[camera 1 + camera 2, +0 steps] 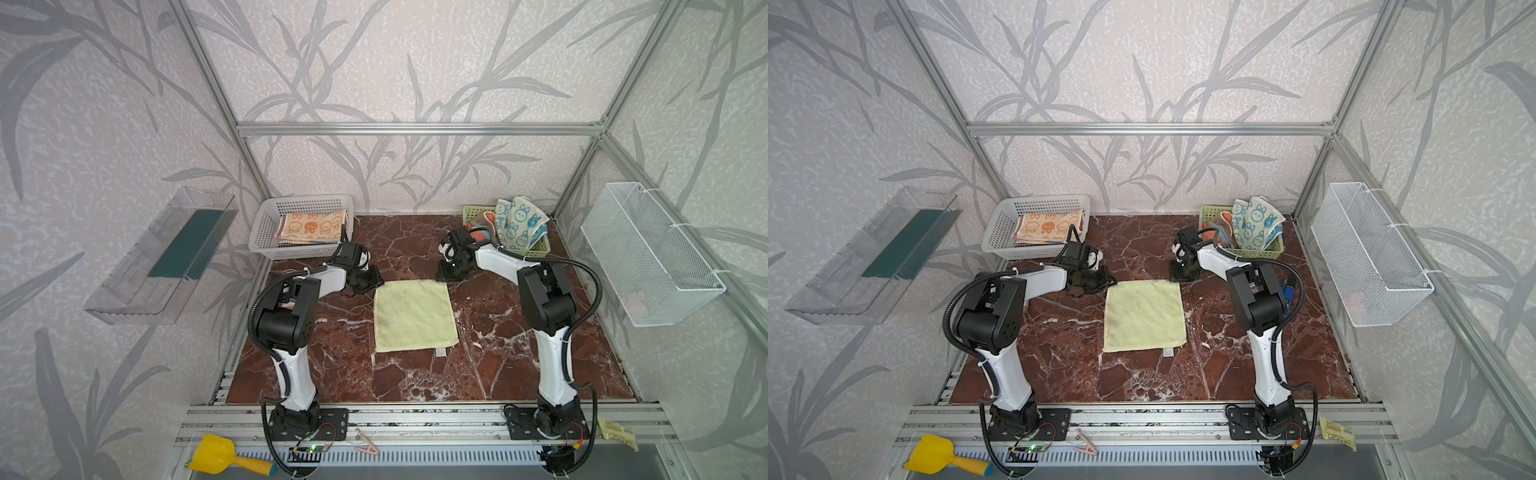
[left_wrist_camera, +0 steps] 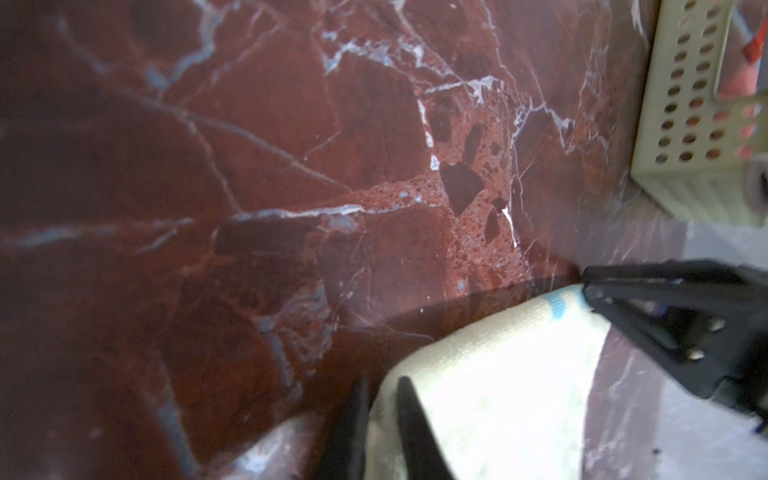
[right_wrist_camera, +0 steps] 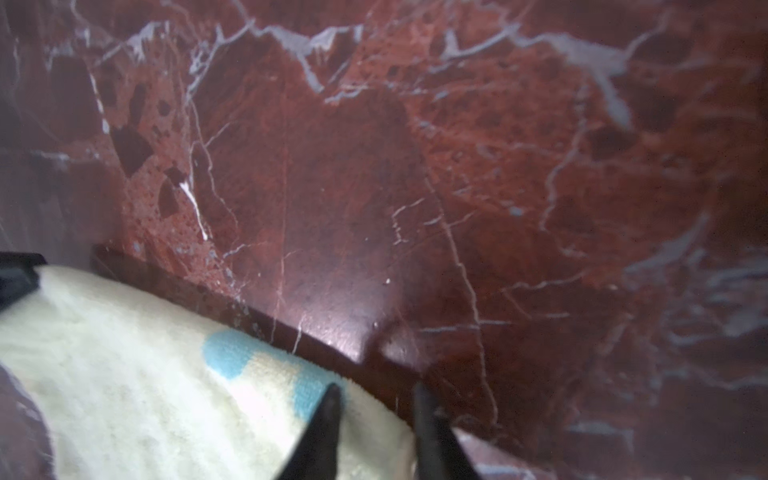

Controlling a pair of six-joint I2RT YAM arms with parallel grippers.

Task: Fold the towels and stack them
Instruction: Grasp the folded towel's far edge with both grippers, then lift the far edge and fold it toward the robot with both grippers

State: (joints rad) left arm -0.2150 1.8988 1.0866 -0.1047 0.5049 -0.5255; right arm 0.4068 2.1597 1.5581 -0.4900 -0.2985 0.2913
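Two black claws met one towel along its far edge. The pale yellow terry towel (image 1: 413, 316), square and spread open, lay in the middle of the red marble tabletop (image 1: 519, 353) between the two arms, with a small white tag at its near hem. In both top views the left gripper (image 1: 374, 284) sat at the towel's far left corner and the right gripper (image 1: 445, 277) at its far right corner.

In the left wrist view the left gripper (image 2: 382, 384) was clenched. Its dark fingers (image 2: 415, 430) pinched a ridge of the yellow cloth with hardly any gap between them.

In the right wrist view the right gripper (image 3: 377, 390) was closing on the hem beside a light blue patch. One of its fingers (image 3: 322, 428) lay on top of the cloth and the other just past the edge. The far edge between the two claws stood slightly off the marble, with a dark shadow beneath it.

An orange bunny-print towel (image 1: 311, 226) lay folded inside the white perforated plastic basket (image 1: 266, 232) at the far left of the table. A white towel with blue bunnies (image 1: 519, 224) stuck up, crumpled, out of the green perforated plastic basket (image 1: 538, 249) at the far right, with more bunched cloth beside it.
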